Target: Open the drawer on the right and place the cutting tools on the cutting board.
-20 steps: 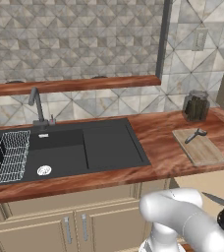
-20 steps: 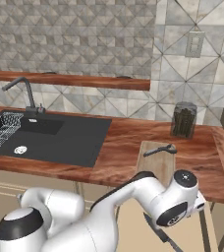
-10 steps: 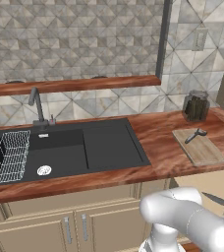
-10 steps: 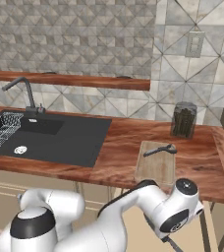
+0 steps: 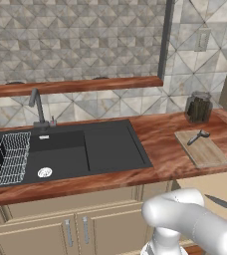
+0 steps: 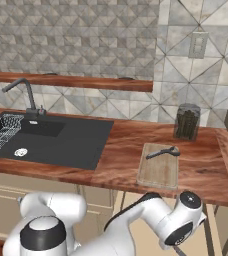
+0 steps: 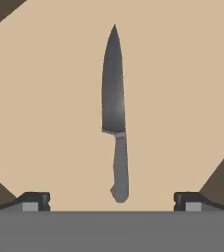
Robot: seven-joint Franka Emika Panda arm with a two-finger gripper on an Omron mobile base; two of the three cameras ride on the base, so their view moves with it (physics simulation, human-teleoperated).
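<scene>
Directly below the gripper [image 7: 112, 199], on the plain beige floor of the open drawer [image 7: 45, 108], lies a slim grey steel kitchen knife [image 7: 115, 113] with a pointed blade and a short lighter handle. Taking this knife as the landmark and reading the hand view from left to right: one dark fingertip stands well left of the handle butt, the butt sits about midway between the two tips, and the other fingertip stands well right of it. The jaws are spread to their widest and hold nothing. The knife's long axis runs straight away from the gripper, handle end nearest and blade tip farthest, so it lies across the line joining the two fingers; a closing stroke would therefore bear on the flanks of the handle. As a judgement, the coming move is a straight descent onto the handle with little or no wrist rotation. Up and left of the knife in the left base view, the flat rectangular light tan wooden cutting board [image 5: 201, 148] rests on the reddish countertop, and a small dark-grey metal utensil [image 5: 197, 137] already lies on its far end.
</scene>
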